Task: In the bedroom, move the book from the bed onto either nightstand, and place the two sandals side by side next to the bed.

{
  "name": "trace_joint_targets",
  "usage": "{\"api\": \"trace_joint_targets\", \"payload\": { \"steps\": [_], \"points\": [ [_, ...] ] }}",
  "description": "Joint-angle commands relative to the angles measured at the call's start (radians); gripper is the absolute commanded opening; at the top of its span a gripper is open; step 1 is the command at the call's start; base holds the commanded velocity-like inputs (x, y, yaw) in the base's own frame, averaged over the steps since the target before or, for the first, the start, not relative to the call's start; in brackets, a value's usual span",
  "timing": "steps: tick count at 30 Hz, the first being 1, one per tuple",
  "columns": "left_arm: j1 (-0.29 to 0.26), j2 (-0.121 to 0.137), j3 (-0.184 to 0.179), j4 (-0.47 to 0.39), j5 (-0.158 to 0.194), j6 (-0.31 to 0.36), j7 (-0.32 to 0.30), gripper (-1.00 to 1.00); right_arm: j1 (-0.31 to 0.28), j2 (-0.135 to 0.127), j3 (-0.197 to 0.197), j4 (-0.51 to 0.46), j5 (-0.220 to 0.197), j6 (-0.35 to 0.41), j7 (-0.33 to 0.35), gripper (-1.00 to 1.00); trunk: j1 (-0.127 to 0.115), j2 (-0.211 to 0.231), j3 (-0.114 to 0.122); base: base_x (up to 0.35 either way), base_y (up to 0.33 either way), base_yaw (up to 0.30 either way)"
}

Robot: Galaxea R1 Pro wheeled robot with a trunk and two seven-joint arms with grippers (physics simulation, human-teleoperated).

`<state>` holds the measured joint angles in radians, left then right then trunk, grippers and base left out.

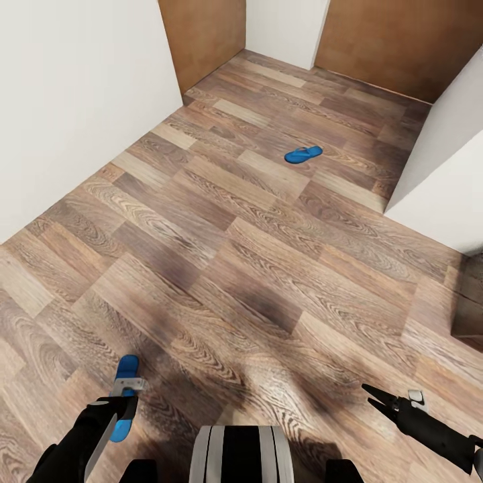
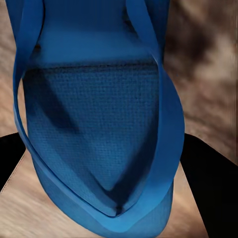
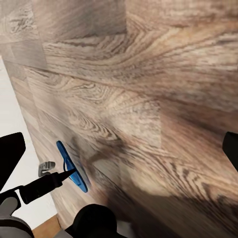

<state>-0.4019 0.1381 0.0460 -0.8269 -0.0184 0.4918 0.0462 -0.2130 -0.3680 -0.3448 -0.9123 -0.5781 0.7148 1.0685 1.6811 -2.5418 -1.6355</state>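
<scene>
A wood-plank floor (image 1: pixel 221 268) runs between white walls (image 1: pixel 74 94) and brown doors (image 1: pixel 402 40). At seven o'clock in the head view, the left end effector (image 1: pixel 124 402) is clenched on a blue sandal (image 1: pixel 125 396), lifted above the floor; the left wrist view shows its sole and thong straps (image 2: pixel 163 99) close up. A second sandal (image 1: pixel 303 154) lies flat on the floor at one o'clock, well apart. At five o'clock, the right end effector (image 1: pixel 373 396) hangs released, grasping nothing.

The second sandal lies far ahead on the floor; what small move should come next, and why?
Probably roll forward toward the far sandal. The left gripper already holds one sandal, while the right gripper is open and free, but the far one looks out of reach.
</scene>
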Motion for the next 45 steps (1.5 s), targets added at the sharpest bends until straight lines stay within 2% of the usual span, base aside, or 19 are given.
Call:
{"api": "trace_joint_targets", "payload": {
  "steps": [1,21,25,27,30,31,33,35,36,39,41,42,44,45],
  "points": [
    [0.000,0.000,0.000,-0.001,-0.002,0.005,0.001,-1.00,0.000,0.000,0.000,0.000,-0.004,0.006,0.001,1.00,-0.001,0.000,0.003,0.000,0.000,0.000],
    [0.000,0.001,0.001,-0.004,0.006,0.005,-0.001,-1.00,0.000,0.000,0.000,0.001,-0.003,0.006,0.001,1.00,-0.010,0.005,0.081,0.000,0.000,0.000],
    [0.000,0.002,0.002,-0.009,0.055,0.004,-0.009,-1.00,0.000,0.000,0.000,0.001,-0.003,0.006,0.001,1.00,-0.011,0.006,0.096,0.000,0.000,0.000],
    [0.000,0.005,0.003,-0.038,0.122,0.005,-0.030,-1.00,0.000,0.000,0.000,0.000,-0.003,0.006,0.001,1.00,-0.012,0.006,0.104,0.000,0.000,0.000],
    [0.000,0.012,0.004,-0.060,0.205,0.006,-0.125,-1.00,0.000,0.000,-0.001,-0.002,-0.001,0.006,0.000,1.00,-0.014,0.007,0.116,0.000,0.000,0.000],
    [0.000,0.015,0.004,-0.061,0.216,0.007,-0.150,-1.00,0.000,0.000,-0.001,-0.001,0.000,0.006,0.000,1.00,-0.014,0.007,0.119,0.000,0.000,0.000],
    [0.000,0.033,0.004,-0.065,0.243,0.007,-0.264,-1.00,0.000,0.000,-0.002,-0.002,0.001,0.006,-0.001,1.00,-0.015,0.008,0.127,0.000,0.000,0.000],
    [0.000,0.050,0.003,-0.066,0.255,0.009,-0.388,-1.00,0.000,0.000,-0.002,-0.002,0.001,0.006,-0.001,1.00,-0.016,0.008,0.135,0.000,0.000,0.000],
    [0.000,0.054,0.004,-0.066,0.257,0.009,-0.420,-1.00,0.000,0.000,-0.002,-0.002,0.001,0.006,-0.001,1.00,-0.016,0.008,0.139,0.000,0.000,0.000],
    [0.000,0.075,0.011,-0.065,0.263,0.012,-0.595,-1.00,0.000,0.000,-0.002,-0.002,0.002,0.006,-0.001,1.00,-0.018,0.009,0.150,0.000,0.000,0.000],
    [0.000,0.084,0.040,-0.065,0.265,0.012,-0.689,-1.00,0.000,0.000,-0.002,-0.002,0.002,0.006,-0.001,1.00,-0.019,0.009,0.158,0.000,0.000,0.000],
    [0.000,0.087,0.073,-0.064,0.265,0.012,-0.736,-1.00,0.000,0.000,-0.003,-0.002,0.003,0.006,-0.001,1.00,-0.019,0.009,0.158,0.000,0.000,0.000],
    [0.000,0.089,0.112,-0.063,0.264,0.010,-0.767,-1.00,0.000,0.000,-0.002,-0.002,0.003,0.006,-0.001,1.00,-0.019,0.009,0.158,0.000,0.000,0.000],
    [0.000,0.089,0.119,-0.063,0.264,0.009,-0.773,-1.00,0.000,0.000,-0.002,-0.002,0.003,0.006,-0.001,1.00,-0.019,0.009,0.158,0.000,0.000,0.000]
  ]
}}
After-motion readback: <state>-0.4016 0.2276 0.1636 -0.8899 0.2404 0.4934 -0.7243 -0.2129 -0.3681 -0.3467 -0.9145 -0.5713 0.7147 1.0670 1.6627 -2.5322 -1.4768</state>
